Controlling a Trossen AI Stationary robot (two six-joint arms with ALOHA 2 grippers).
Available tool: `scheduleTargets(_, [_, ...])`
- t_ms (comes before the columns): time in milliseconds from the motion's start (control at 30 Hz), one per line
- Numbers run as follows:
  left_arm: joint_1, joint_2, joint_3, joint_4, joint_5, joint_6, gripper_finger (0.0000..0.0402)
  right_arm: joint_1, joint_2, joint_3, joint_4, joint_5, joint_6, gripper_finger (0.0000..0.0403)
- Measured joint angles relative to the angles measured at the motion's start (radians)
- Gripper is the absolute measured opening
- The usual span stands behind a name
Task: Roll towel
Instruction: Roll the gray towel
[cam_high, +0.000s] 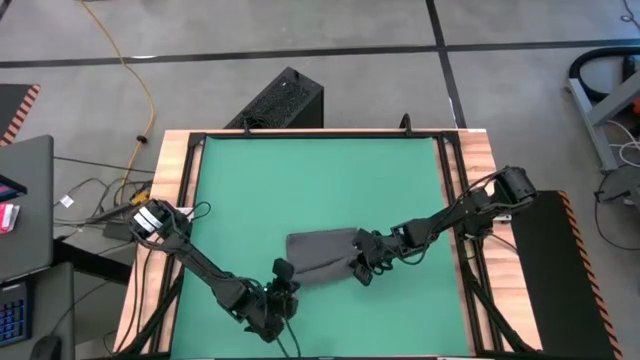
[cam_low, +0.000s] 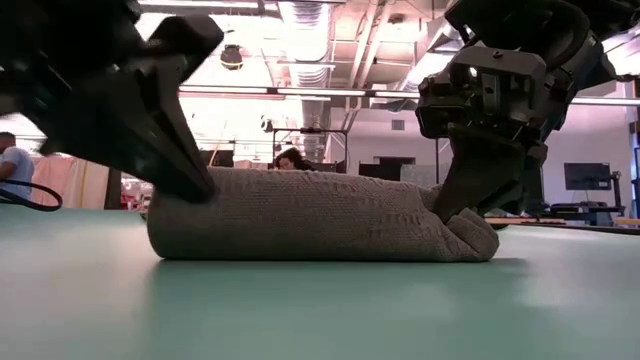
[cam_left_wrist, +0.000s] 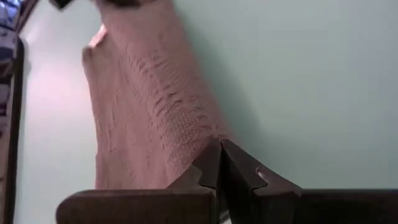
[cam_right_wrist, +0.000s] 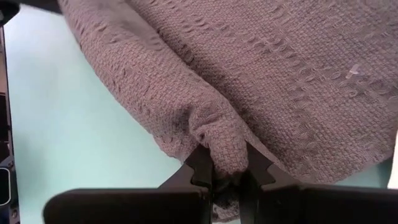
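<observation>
The towel (cam_high: 322, 254) lies only partly rolled, with a thick grey roll along its near side and the rest still flat, on the green table mat (cam_high: 320, 180), toward the mat's near edge. At one end of the towel, the right gripper (cam_right_wrist: 225, 167) pinches a bunched fold of cloth between its fingers. At the towel's other end the left gripper (cam_left_wrist: 221, 163) moves with its fingers pressed together, tips in the air near the cloth's corner, apparently gripping nothing.
</observation>
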Motion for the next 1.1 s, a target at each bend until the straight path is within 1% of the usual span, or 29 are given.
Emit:
scheduleTargets(133, [0.047,0.0,0.0,-0.035,0.016,0.011,0.0,0.0,0.0,0.0,0.0,-0.002,-0.007,0.005])
scheduleTargets(300, [0.11,-0.001,0.0,-0.035,0.022,0.053,0.0,-0.001,0.0,0.0,0.0,-0.008,-0.019,0.005])
scheduleTargets(467, [0.165,-0.003,-0.004,-0.049,0.108,0.042,0.0,-0.001,0.0,0.0,0.0,-0.008,-0.018,0.005])
scheduleTargets(600, [0.208,-0.005,-0.052,-0.051,0.174,-0.054,0.0,0.002,0.0,0.001,-0.009,-0.008,0.007,0.005])
scheduleTargets(733, [0.225,-0.011,-0.126,0.042,0.175,-0.079,0.0,0.012,0.0,0.001,-0.014,-0.008,0.031,0.005])
scheduleTargets(833, [0.239,-0.011,-0.161,0.093,0.199,-0.086,0.0,0.019,0.0,0.001,-0.026,-0.006,0.053,0.0052])
scheduleTargets(967, [0.252,-0.011,-0.174,0.1,0.232,-0.107,0.0,0.046,-0.004,0.001,-0.035,0.009,0.047,0.0076])
scheduleTargets(1100, [0.255,-0.011,-0.178,0.098,0.251,-0.108,0.0,0.099,-0.026,0.001,-0.054,0.1,0.034,0.0103])
